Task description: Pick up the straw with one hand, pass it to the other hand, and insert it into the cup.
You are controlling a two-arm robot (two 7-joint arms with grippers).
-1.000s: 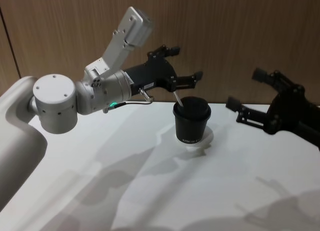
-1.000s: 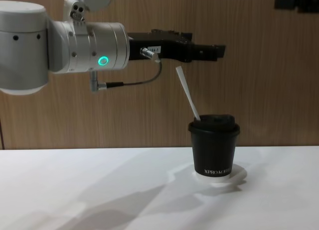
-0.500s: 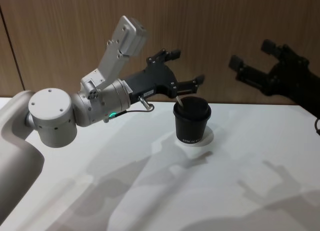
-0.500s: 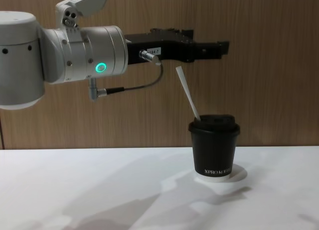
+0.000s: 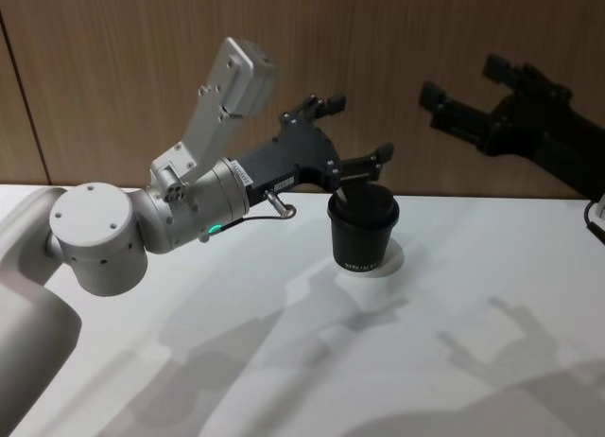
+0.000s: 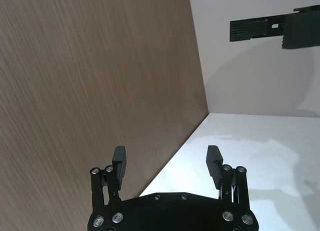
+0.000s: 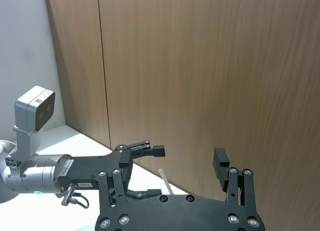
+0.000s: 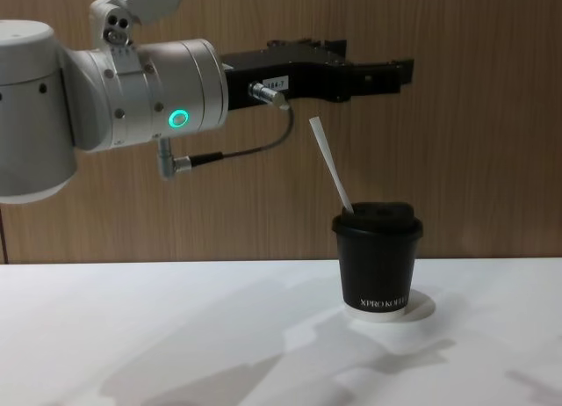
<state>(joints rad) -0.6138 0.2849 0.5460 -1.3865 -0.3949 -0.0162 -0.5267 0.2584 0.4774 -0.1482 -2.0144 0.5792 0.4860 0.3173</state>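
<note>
The black cup (image 5: pixel 363 231) (image 8: pixel 378 267) stands on the white table, its domed lid on. The white straw (image 8: pixel 331 164) (image 5: pixel 340 193) sticks out of the lid and leans toward my left side. My left gripper (image 5: pixel 357 128) (image 8: pixel 399 72), on the silver wrist with the green ring, hovers open just above the straw's top end, apart from it. Its fingers (image 6: pixel 120 160) spread wide with nothing between them. My right gripper (image 5: pixel 463 82) (image 7: pixel 172 160) hangs open high at the right, well away from the cup. The straw (image 7: pixel 165 181) also shows in the right wrist view.
A wood-panelled wall (image 5: pixel 397 40) rises right behind the table's far edge. A dark cable (image 8: pixel 237 151) loops under the left wrist. The white tabletop (image 5: pixel 312 361) stretches in front of the cup.
The right gripper rose a little higher beside the wall. The left gripper lifted slightly above the straw. Straw and cup have not moved.
</note>
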